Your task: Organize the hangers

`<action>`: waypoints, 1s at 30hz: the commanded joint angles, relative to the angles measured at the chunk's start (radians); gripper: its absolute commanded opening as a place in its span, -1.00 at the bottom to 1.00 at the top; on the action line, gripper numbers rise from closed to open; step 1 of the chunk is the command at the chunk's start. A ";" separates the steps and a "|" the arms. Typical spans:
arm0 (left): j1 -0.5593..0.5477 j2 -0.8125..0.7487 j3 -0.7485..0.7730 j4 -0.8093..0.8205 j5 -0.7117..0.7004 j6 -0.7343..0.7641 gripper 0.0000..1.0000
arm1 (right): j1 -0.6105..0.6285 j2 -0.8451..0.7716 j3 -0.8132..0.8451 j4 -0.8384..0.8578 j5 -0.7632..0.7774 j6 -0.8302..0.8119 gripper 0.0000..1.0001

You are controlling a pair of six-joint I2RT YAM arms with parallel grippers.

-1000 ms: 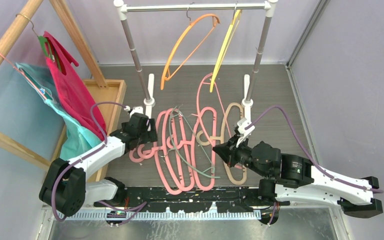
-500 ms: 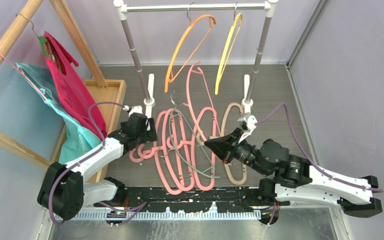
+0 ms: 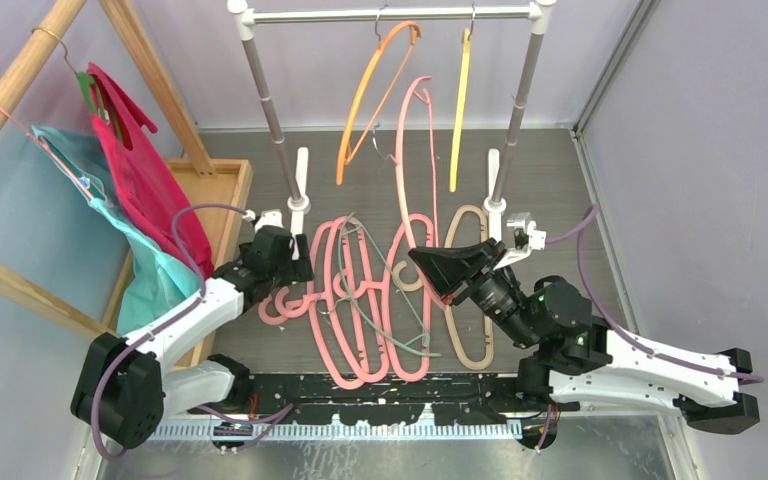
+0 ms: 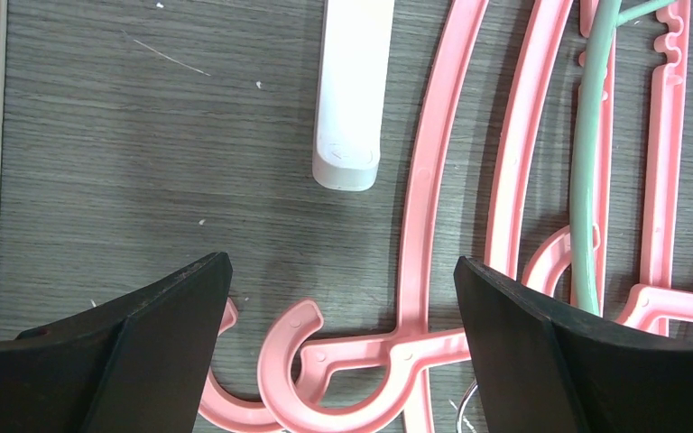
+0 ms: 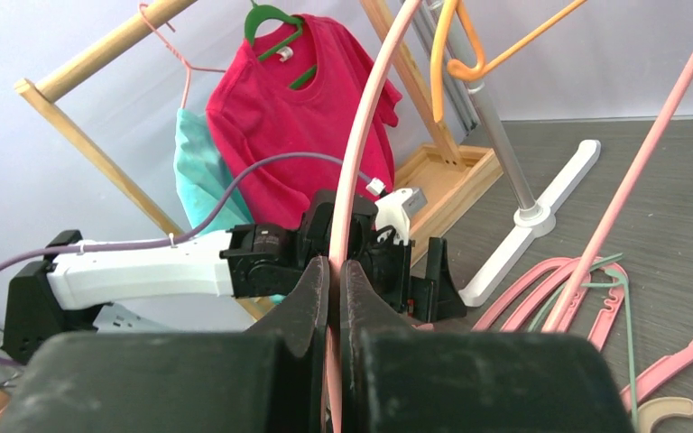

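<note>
Hangers, near to far: one held, a pile on the floor, two on the rail.
Your right gripper (image 5: 334, 271) is clamped tight on a thin pink hanger (image 3: 398, 150), its long axis running near to far and one shoulder end toward the rail (image 3: 390, 15). Your left gripper (image 4: 343, 280) is spread wide and holds nothing. It hovers over the hooks of thick pink hangers (image 4: 420, 207), which lie lengthwise near to far beside a grey-green hanger (image 4: 581, 198) and a beige hanger (image 3: 472, 209). Farther back, an orange hanger (image 3: 341, 170) and a yellow hanger (image 3: 457, 120) hang from the rail.
</note>
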 commanded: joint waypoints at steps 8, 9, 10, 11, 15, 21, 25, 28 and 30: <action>-0.004 -0.026 -0.011 0.025 0.010 0.005 0.96 | -0.001 0.084 0.037 0.366 0.096 -0.133 -0.98; -0.004 -0.025 -0.012 0.027 0.011 0.006 0.96 | -0.001 0.097 0.046 0.372 0.097 -0.148 -0.98; -0.004 -0.022 -0.012 0.028 0.013 0.007 0.96 | -0.001 0.109 0.065 0.376 0.099 -0.161 -0.98; -0.004 -0.020 -0.013 0.029 0.013 0.007 0.96 | -0.001 0.124 0.080 0.377 0.099 -0.175 -0.98; -0.004 -0.015 -0.015 0.037 0.013 0.008 0.96 | -0.011 0.171 0.126 0.374 0.107 -0.204 -0.98; -0.003 -0.001 -0.015 0.050 0.013 0.014 0.96 | -0.072 0.226 0.194 0.316 0.060 -0.182 -0.98; -0.004 0.016 -0.007 0.052 0.013 0.017 0.96 | -0.174 0.269 0.232 0.264 -0.025 -0.112 -0.98; -0.004 0.020 -0.007 0.054 0.013 0.019 0.96 | -0.275 0.306 0.251 0.241 -0.128 -0.038 -0.98; -0.004 0.017 -0.010 0.058 0.012 0.019 0.96 | -0.342 0.330 0.263 0.240 -0.200 0.003 -0.98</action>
